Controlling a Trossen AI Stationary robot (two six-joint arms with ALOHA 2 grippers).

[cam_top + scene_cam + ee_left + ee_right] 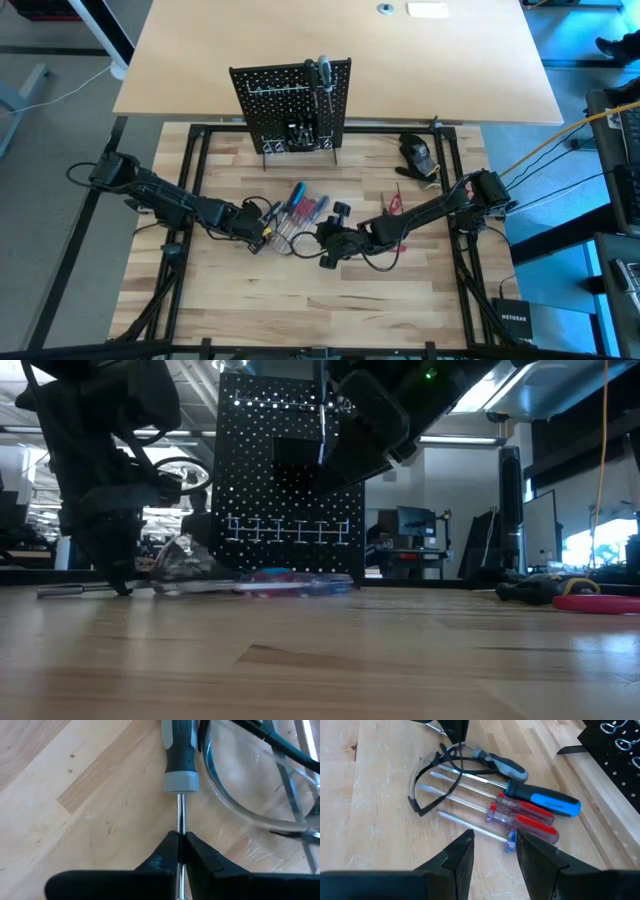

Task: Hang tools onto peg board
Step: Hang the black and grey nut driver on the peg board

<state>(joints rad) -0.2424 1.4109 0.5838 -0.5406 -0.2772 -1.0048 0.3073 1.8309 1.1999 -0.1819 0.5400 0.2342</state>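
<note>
Pinching grey-handled screwdriver (180, 760) by its thin shaft, left hand (179, 845) | risk: slips, snags safety glasses (435, 780) | right hand (492, 852) open

The peg board (292, 105) stands at the table's far middle, with the screwdrivers (300, 208) lying in front of it. The left gripper (262, 231) sits just left of them, the right gripper (328, 243) just right, pliers (396, 205) farther right
</note>
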